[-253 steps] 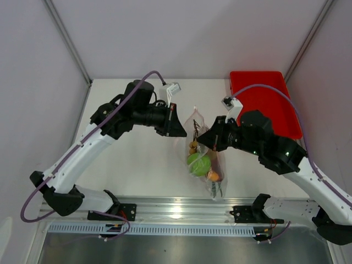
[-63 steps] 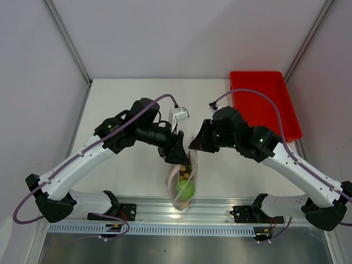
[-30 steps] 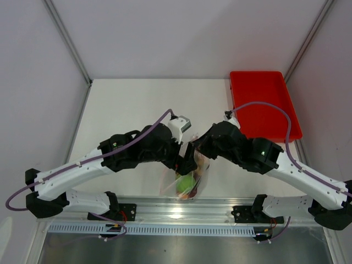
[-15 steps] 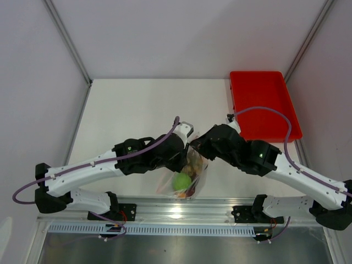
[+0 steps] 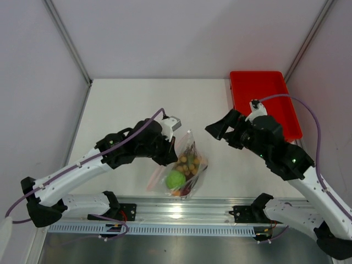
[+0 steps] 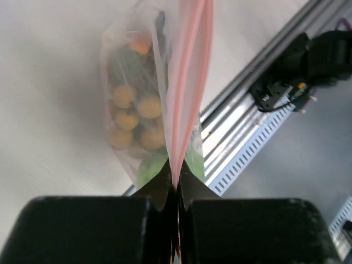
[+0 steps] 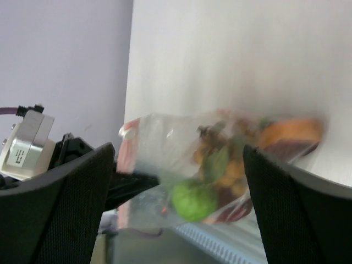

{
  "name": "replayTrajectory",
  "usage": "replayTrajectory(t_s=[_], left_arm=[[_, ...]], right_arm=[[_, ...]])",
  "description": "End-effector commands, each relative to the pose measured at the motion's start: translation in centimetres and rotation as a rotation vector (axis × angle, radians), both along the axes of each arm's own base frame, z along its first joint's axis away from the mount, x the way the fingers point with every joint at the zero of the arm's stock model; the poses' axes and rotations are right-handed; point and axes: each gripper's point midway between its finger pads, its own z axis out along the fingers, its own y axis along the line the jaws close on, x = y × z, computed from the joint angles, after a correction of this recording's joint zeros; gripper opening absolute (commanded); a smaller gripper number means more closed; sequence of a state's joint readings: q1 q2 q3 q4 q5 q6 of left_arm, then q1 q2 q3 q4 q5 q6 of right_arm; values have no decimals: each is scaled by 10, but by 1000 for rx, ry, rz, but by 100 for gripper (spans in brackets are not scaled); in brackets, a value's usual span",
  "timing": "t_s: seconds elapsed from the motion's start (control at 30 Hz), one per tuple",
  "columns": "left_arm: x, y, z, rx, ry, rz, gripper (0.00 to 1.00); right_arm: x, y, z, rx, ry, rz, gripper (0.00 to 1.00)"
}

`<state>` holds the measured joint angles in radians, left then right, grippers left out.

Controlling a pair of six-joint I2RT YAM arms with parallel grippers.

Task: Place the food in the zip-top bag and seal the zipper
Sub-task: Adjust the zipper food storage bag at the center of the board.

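The zip-top bag (image 5: 181, 171) lies slanted near the table's front edge, with the food inside it: a green round fruit (image 5: 176, 179), tan round fruits (image 5: 190, 161) and a dark reddish piece. My left gripper (image 5: 170, 158) is shut on the zipper (image 6: 187, 82), the pinkish strip pinched between its jaws (image 6: 177, 184); the bag (image 6: 137, 121) hangs past them. My right gripper (image 5: 220, 131) stands open to the right of the bag, holding nothing. In the right wrist view the bag (image 7: 181, 159) and green fruit (image 7: 192, 201) show blurred beyond the wide-spread fingers (image 7: 55, 209).
A red tray (image 5: 264, 102) sits at the back right of the table. The metal rail (image 5: 181, 212) runs along the front edge just below the bag. Grey walls enclose the table on three sides.
The left gripper has closed on the zipper strip and moved down and toward the front edge. The right gripper has let go, opened, and pulled away up and right. The bag has tipped over slanted.
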<state>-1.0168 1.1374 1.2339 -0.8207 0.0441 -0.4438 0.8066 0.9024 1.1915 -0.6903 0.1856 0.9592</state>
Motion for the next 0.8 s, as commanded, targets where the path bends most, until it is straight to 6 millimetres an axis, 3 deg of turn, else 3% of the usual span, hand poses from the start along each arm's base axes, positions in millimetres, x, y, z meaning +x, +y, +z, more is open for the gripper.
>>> replayTrajectory(t_s=[0.0,0.07,0.1,0.13,0.3,0.5,0.67,0.77], left_arm=[[-23,-12,37,-191,-15,-226,1],[-29,-12,42,-229,-10,-301,1],[-42,-14,48,-269,21,-376,1],[-46,-13,52,-294,22,-407,0],[-67,-12,64,-405,69,-556,1],[-88,-7,78,-484,94,-666,1],[-94,-2,86,-510,98,-700,1],[-97,-2,91,-530,102,-715,1]], right_arm=[[-12,2,10,-92,-220,324,99],[-14,5,5,-137,-318,432,93],[-24,14,13,-104,-386,532,82],[-26,17,4,-110,-404,576,80],[-52,32,4,-106,-623,835,75],[-68,36,-1,-69,-718,961,76],[-83,41,3,11,-743,1056,67],[-92,43,8,68,-752,1105,56]])
